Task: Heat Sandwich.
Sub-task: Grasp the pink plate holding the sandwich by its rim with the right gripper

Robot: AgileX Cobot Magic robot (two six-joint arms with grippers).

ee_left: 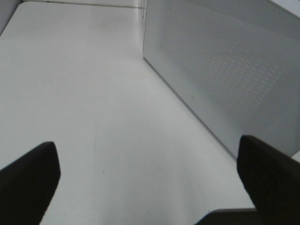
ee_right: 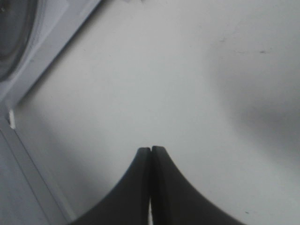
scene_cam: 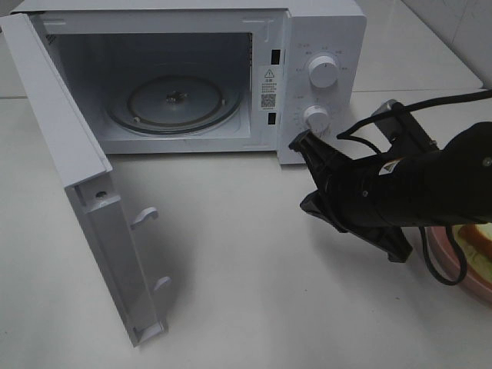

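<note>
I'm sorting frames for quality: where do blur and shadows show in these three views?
Exterior high: sharp; the microwave door casts a soft shadow on the table. Left wrist: the left claw blurs. Right wrist: the right claw blurs, table shadowed.

I can read no word or number from here. On the microwave (scene_cam: pixel 330 31), at the right edge of its opening, a sticker (scene_cam: pixel 269 75) carries a warning triangle above a square code (scene_cam: pixel 268 100); the print is too small. Marks ring the upper knob (scene_cam: pixel 322 71) and the lower knob (scene_cam: pixel 316 118), illegible.
</note>
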